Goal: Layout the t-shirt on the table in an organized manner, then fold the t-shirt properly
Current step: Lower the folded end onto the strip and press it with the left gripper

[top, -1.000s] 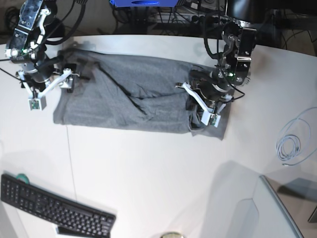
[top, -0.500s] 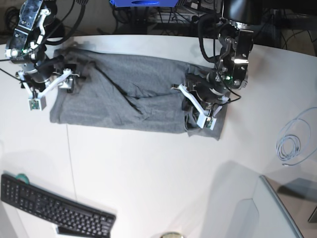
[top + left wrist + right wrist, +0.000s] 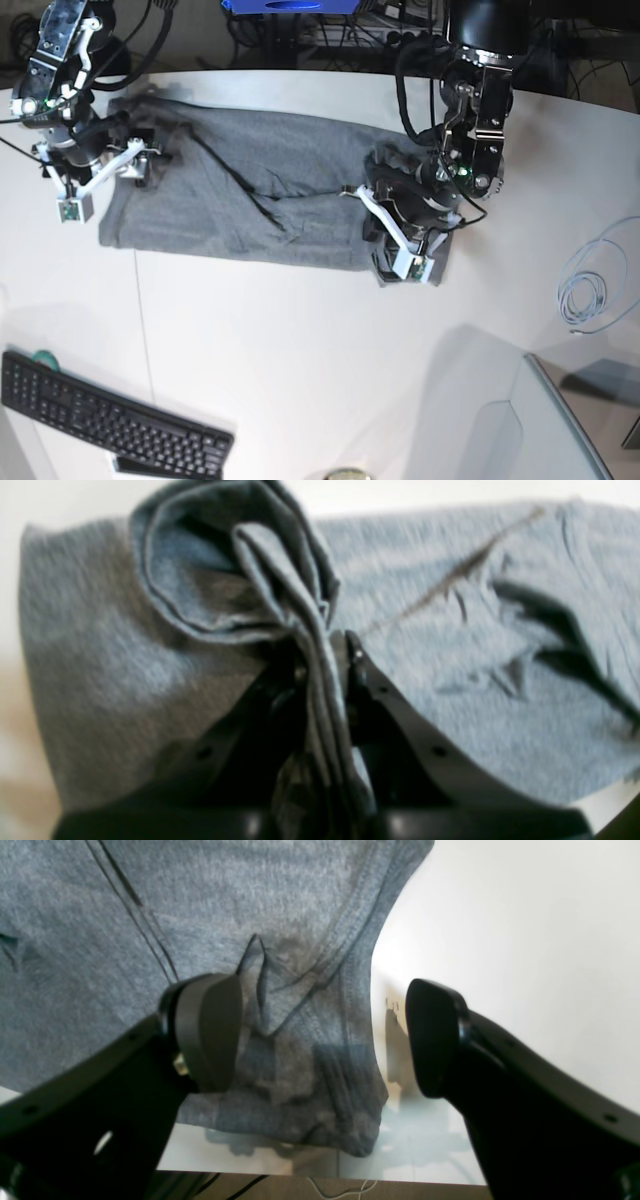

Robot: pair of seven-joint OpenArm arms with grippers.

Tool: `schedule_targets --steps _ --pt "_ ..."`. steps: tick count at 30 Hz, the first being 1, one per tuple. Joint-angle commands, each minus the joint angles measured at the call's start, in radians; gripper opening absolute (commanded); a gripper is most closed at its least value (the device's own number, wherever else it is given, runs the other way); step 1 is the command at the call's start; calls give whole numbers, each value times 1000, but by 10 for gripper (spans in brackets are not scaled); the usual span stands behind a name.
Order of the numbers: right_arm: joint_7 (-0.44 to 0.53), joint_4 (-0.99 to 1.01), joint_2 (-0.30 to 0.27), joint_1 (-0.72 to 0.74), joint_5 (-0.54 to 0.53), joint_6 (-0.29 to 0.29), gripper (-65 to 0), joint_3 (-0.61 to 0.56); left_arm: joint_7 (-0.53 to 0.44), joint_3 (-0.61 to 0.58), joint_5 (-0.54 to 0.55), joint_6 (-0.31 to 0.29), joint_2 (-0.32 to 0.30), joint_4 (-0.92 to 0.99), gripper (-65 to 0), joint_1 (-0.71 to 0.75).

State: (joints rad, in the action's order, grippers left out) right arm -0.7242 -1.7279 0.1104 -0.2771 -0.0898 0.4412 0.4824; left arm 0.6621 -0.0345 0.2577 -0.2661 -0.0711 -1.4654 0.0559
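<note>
though blurred, the left hand (image 3: 325, 645) pinches bunched t-shirt (image 3: 150, 670) fabric.

Two black arms with looping black cables, white finger brackets, small green lights, black rounded fingertips (image 3: 207, 1032) with screw holes

Much of the desk (image 3: 300, 330) is seen from high above in the base view, looking straight down. Each wrist view is taken close behind its own claw, facing along the jaws onto the t-shirt (image 3: 260, 190). The grey fabric is shared by all three views.
</note>
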Motion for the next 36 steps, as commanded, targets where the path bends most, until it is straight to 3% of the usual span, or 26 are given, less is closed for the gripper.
schedule_targets --steps 1,9,17,36 --pt "19 -16 -4 8 -11 -2 -170 0 -17 -3 12 -8 11 -18 -650 -11" --pt "19 -16 -5 8 -11 -2 -170 0 -17 -55 12 -8 9 -16 -650 -18" --pt "19 -16 -4 8 -11 -2 -170 0 28 -55 12 -8 11 7 -650 -20" --pt "19 -16 -2 8 -11 -2 -170 0 32 -57 12 -8 11 4 -650 -6"
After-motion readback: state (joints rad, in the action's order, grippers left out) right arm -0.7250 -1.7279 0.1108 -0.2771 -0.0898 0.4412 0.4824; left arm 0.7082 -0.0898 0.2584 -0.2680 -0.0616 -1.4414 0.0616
